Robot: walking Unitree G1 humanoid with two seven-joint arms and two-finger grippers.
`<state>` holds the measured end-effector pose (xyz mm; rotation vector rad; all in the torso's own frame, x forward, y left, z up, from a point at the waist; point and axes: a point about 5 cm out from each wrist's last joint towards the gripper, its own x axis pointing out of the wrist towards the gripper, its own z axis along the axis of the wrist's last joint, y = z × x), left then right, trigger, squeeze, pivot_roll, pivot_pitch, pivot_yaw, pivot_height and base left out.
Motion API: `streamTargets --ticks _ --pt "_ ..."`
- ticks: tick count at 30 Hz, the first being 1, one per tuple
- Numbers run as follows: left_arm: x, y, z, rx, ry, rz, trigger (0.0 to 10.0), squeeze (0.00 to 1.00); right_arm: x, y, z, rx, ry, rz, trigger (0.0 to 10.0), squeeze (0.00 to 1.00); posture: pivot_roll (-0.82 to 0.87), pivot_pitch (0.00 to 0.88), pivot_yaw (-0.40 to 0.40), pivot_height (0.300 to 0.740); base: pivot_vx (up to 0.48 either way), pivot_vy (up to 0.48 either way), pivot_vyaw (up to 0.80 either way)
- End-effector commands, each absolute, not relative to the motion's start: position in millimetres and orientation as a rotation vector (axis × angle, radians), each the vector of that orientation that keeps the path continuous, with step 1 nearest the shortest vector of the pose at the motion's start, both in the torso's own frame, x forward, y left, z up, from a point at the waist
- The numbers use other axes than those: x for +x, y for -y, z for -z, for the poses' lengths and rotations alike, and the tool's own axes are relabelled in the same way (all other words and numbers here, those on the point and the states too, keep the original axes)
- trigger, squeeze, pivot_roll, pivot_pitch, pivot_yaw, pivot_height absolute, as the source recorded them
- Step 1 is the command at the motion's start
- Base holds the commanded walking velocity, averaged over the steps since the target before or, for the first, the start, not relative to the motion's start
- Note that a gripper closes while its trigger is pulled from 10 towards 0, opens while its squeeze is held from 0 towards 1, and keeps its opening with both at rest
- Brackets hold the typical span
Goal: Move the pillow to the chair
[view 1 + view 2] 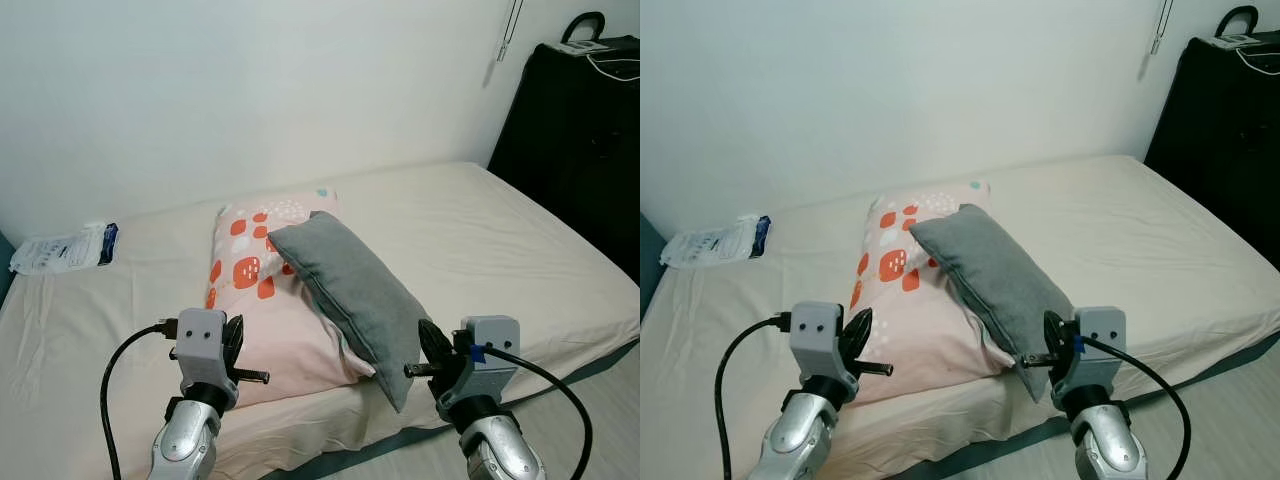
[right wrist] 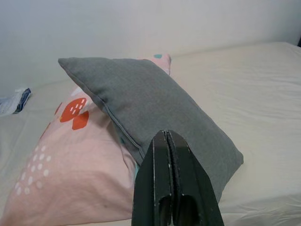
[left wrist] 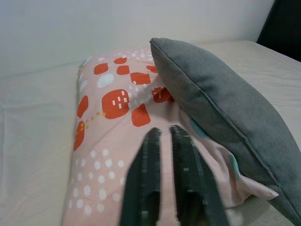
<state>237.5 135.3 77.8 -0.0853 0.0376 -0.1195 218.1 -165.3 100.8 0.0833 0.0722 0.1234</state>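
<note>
Two pillows lie on the bed [image 1: 480, 230]. A pink pillow [image 1: 250, 270] with red and white spots lies flat. A grey pillow [image 1: 350, 285] rests slantwise on its right side and reaches the bed's front edge. My left gripper [image 1: 234, 342] hovers in front of the pink pillow's near end, shut and holding nothing; in the left wrist view its fingertips [image 3: 153, 136] point at the pink pillow [image 3: 108, 141], with a thin slit between them. My right gripper [image 1: 430, 345] is shut and empty just before the grey pillow's lower corner [image 2: 150, 108].
A tall black cabinet [image 1: 575, 140] with a bag [image 1: 600, 45] on top stands right of the bed. A white plastic packet [image 1: 65, 248] lies at the bed's far left by the wall. Bare floor [image 1: 590, 400] shows at the lower right.
</note>
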Motion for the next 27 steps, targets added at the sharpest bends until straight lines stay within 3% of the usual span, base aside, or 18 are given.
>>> streamTargets --ticks 1,2,26,27 --pt "235.3 -137.5 -78.9 -0.074 -0.028 0.109 10.0 1.00 218.0 162.6 -103.6 0.082 -0.068 -0.137 2.8 1.00 0.04 0.000 -0.001 0.740 0.000 0.000 0.00" --pt "235.1 -137.4 -79.1 -0.078 -0.027 0.112 10.0 1.00 218.0 162.4 -103.5 0.080 -0.069 -0.140 10.0 1.00 0.04 0.000 -0.002 0.740 0.000 0.000 0.00" --pt "245.4 -135.0 -84.4 -0.078 -0.015 0.143 10.0 1.00 232.3 156.0 -109.2 0.069 -0.039 -0.200 10.0 1.00 0.02 0.000 -0.010 0.740 0.000 0.000 0.00" --pt "243.8 -133.3 -86.7 -0.101 0.003 0.166 8.0 1.00 232.6 155.9 -110.5 0.072 -0.034 -0.200 8.8 1.00 0.02 0.000 -0.007 0.740 0.000 0.000 0.00"
